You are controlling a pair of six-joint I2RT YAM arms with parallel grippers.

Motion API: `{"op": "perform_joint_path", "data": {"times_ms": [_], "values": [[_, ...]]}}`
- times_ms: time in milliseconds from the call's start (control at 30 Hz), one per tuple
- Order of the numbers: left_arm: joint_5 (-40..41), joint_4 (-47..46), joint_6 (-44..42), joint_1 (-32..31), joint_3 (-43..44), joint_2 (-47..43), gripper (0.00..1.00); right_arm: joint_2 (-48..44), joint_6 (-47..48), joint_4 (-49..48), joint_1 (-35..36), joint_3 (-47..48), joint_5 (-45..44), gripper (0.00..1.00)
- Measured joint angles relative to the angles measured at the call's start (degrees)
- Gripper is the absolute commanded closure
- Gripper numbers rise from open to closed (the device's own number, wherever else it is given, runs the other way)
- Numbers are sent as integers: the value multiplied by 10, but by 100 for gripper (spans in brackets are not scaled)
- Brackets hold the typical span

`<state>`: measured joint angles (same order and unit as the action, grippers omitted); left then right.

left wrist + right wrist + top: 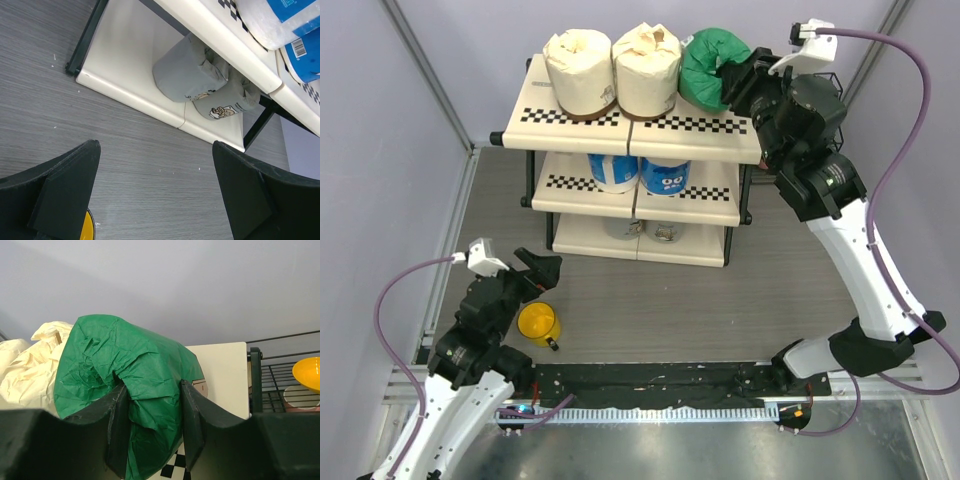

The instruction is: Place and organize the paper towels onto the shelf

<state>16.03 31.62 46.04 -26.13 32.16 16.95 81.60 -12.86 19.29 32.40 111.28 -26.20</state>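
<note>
The shelf (535, 95) stands at the back of the table. Its top board carries two cream paper towels (580, 70) (646, 65). A green roll (705, 65) (125, 355) leans tilted over the right end of that board (225, 370), against the right-hand cream roll (30, 370). My right gripper (735, 85) (152, 387) is shut on its crumpled wrap. Two blue-and-white rolls (613, 172) (666, 177) fill the middle tier. Two grey rolls (185, 70) (227, 102) lie on the bottom board (120, 60). My left gripper (545, 270) (155, 150) hangs open over bare table, nothing between its fingers.
A small yellow mug (538, 323) (90, 227) sits on the table just below my left gripper. A black wire rack (255, 385) with an orange bowl (310, 372) stands right of the shelf. Grey wall panels close in the back and the left side.
</note>
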Motion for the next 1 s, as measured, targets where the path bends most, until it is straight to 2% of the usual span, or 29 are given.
{"op": "perform_joint_path", "data": {"times_ms": [533, 800, 1000], "values": [[-2, -6, 2, 0, -1, 20, 0, -27, -12, 46, 1, 1, 0, 68], [-2, -9, 2, 0, -1, 21, 0, -27, -13, 48, 1, 2, 0, 50], [-2, -9, 2, 0, -3, 21, 0, -21, -14, 48, 1, 11, 0, 50]]}}
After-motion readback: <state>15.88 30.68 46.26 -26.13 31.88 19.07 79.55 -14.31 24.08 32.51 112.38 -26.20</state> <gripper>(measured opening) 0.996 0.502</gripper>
